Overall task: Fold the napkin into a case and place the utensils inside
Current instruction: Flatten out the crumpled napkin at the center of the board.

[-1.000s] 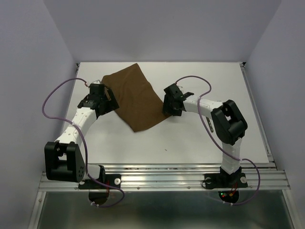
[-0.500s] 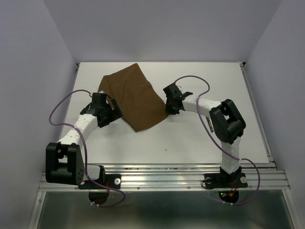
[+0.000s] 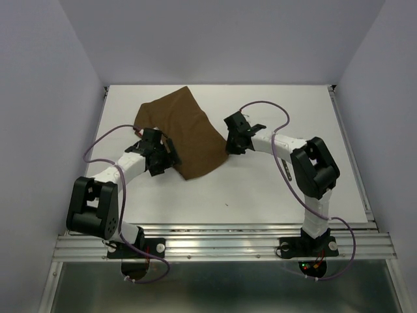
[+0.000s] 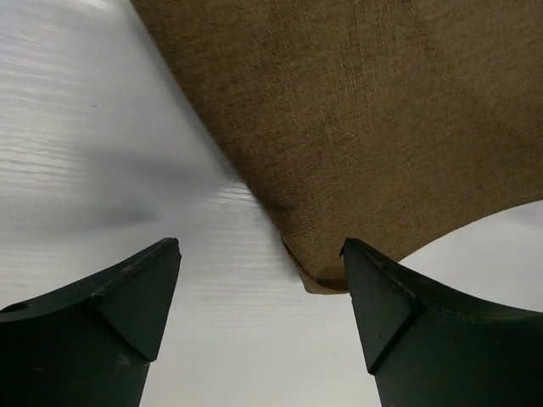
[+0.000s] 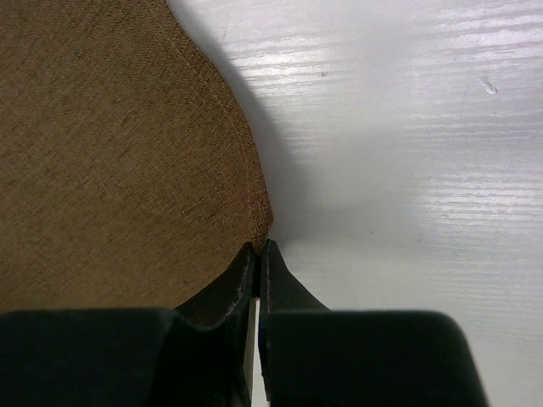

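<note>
The dark brown napkin lies spread on the white table, one corner pointing toward me. My right gripper is at its right corner. In the right wrist view the jaws are shut, pinching the very tip of the napkin, whose edge is lifted and casts a shadow. My left gripper is at the near corner, open. In the left wrist view the corner of the napkin lies between the wide-spread fingers, close to the right one. A slim utensil shows partly beside the right arm.
The right arm's elbow rises over the table's right half, partly covering the utensil. Purple cables loop above both arms. Grey walls close in the table at the back and both sides.
The left gripper has travelled right and nearer along the napkin's edge to its near corner, staying open. The right gripper has closed on the right corner.
</note>
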`<action>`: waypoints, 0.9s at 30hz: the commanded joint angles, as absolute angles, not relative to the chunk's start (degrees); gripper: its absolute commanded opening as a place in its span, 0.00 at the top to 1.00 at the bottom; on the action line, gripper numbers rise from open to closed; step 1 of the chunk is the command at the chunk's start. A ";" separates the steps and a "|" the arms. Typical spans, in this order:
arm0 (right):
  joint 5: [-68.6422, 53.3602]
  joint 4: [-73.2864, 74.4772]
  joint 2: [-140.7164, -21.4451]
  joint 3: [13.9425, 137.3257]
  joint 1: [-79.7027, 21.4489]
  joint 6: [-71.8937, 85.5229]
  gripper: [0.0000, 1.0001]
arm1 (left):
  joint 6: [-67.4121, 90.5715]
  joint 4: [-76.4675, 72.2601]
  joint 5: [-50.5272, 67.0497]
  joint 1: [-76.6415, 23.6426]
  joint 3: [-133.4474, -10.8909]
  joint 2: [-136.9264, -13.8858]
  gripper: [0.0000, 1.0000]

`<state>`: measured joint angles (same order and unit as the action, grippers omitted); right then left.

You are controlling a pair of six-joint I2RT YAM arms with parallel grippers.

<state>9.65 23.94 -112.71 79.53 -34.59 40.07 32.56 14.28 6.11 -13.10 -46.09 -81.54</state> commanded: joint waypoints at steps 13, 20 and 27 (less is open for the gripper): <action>12.03 21.53 -104.68 76.90 -34.89 40.08 0.99 | 34.37 11.16 3.78 -15.56 -50.09 -90.52 0.67; 17.76 20.74 -104.41 80.49 -34.89 35.43 0.99 | 30.68 18.53 -1.73 -15.47 -64.22 -93.52 1.00; 17.93 24.96 -106.35 102.46 -34.89 32.26 0.99 | 23.74 34.09 -14.41 -12.57 -95.76 -96.06 1.00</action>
<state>15.00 26.24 -107.61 90.17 -34.59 34.81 29.02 26.74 -5.15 -14.90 -80.55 -96.97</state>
